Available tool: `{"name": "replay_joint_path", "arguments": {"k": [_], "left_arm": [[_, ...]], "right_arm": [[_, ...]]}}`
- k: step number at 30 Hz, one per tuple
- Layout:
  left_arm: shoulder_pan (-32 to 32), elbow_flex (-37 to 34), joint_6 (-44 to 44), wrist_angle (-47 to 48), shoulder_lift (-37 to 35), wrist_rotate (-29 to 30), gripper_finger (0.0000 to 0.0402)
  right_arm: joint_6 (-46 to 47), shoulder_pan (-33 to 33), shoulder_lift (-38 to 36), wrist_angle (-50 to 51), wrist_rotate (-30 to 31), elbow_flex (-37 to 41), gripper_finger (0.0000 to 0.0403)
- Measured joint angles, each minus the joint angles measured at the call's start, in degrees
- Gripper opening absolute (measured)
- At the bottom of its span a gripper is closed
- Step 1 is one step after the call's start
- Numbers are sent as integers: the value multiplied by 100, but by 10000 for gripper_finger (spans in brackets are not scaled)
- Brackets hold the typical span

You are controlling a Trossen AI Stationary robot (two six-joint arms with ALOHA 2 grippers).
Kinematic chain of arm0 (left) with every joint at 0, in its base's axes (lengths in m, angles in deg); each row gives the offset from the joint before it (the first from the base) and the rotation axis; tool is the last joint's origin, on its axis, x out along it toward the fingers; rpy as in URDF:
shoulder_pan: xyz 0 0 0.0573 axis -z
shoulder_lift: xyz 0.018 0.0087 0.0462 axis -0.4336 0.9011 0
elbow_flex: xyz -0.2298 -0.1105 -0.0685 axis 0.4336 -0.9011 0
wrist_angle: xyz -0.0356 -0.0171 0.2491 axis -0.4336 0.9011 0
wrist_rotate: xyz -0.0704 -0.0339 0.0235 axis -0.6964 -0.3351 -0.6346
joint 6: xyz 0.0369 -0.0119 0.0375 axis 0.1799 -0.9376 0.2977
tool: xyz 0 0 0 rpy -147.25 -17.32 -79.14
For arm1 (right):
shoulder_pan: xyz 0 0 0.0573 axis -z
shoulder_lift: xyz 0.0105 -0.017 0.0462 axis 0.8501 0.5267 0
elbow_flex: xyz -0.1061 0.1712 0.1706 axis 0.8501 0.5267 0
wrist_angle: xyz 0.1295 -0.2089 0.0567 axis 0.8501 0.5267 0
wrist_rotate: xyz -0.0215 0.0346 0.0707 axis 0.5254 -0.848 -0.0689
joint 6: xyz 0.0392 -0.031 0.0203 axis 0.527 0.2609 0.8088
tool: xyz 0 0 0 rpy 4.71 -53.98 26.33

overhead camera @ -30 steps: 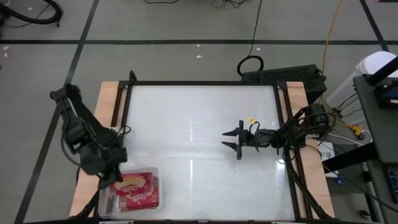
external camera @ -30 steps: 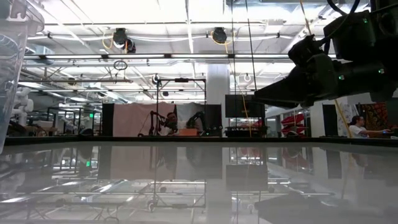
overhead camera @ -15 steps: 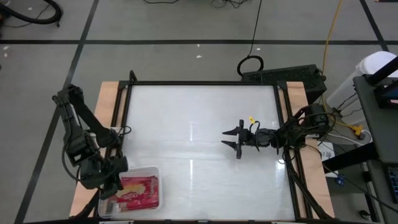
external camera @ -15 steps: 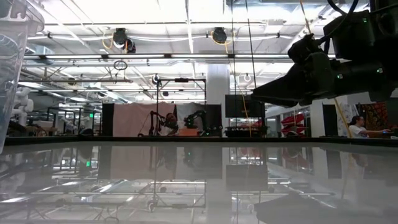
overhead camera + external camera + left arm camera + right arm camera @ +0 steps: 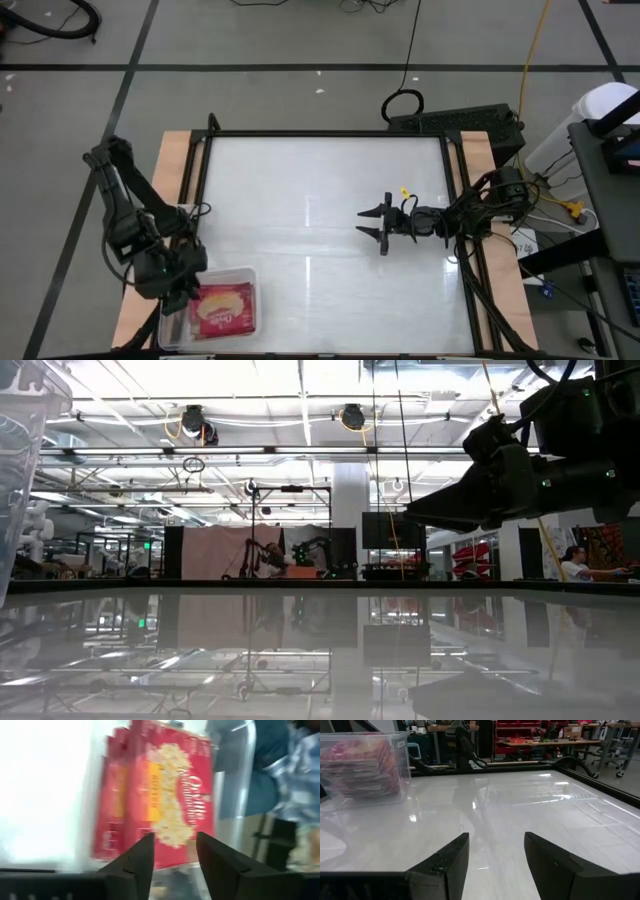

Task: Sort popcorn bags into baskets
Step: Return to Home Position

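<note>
Glossy white bench (image 5: pixel 320 190), black frame around it, bare wood strips down both sides, grey floor all round. Behind it in the low view is a big workshop with bright ceiling lights, and a person (image 5: pixel 575 563) sits way back at the right edge.

The clear tub (image 5: pixel 235 271) sits in the bench's corner on the left arm's side, at the lower edge of the high view. The popcorn bags (image 5: pixel 222 306) are all stacked inside it. It's a red pile, and the top one lies face up so you can see the yellow-cream popcorn picture. I couldn't count them, the stack is too tight.

The left hand (image 5: pixel 180 290) hangs over the tub's outer end, right at the rim. I can't tell whether it touches the plastic. In its own wrist view the left hand (image 5: pixel 175 836) has both fingers spread with nothing between them, and the red bags (image 5: pixel 165 795) show up blurry past the gap.

The right hand (image 5: pixel 368 225) is out over the middle-right of the bench, well apart from the tub and pointing toward the left arm's side. Its fingers are spread too and it's carrying nothing. From the right wrist view the right hand (image 5: pixel 496 836) looks across bare shiny bench (image 5: pixel 520 800) to the tub (image 5: pixel 370 736), where the bags (image 5: pixel 355 767) show through the clear wall.
</note>
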Motion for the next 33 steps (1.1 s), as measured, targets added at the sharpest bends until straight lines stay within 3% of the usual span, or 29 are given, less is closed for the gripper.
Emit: {"name": "replay_joint_path", "arguments": {"k": [3,8,14,17,22,28,33], "left_arm": [[-179,0,583,388,-162,182,161],[-570,0,2043,668,-585,1554,162],[-1288,0,3899,655,-1170,3284,130],[-1736,-82,4542,493,-1370,3783,105],[-2484,-707,6100,-826,-1695,3659,61],[-3154,-1539,7386,-2735,-1953,2918,8],[-3634,-2386,7873,-4141,-1947,2422,14]], "right_arm": [[-76,0,0,-4,-19,0,184],[-211,0,-6,-109,-29,0,184],[-704,194,-270,-113,-31,10,170],[-887,405,-537,-55,-38,20,150],[-1072,784,-1147,556,-344,31,106],[-1086,1026,-2080,1575,-341,31,38],[-1274,1032,-2929,2691,-326,31,5]]}}
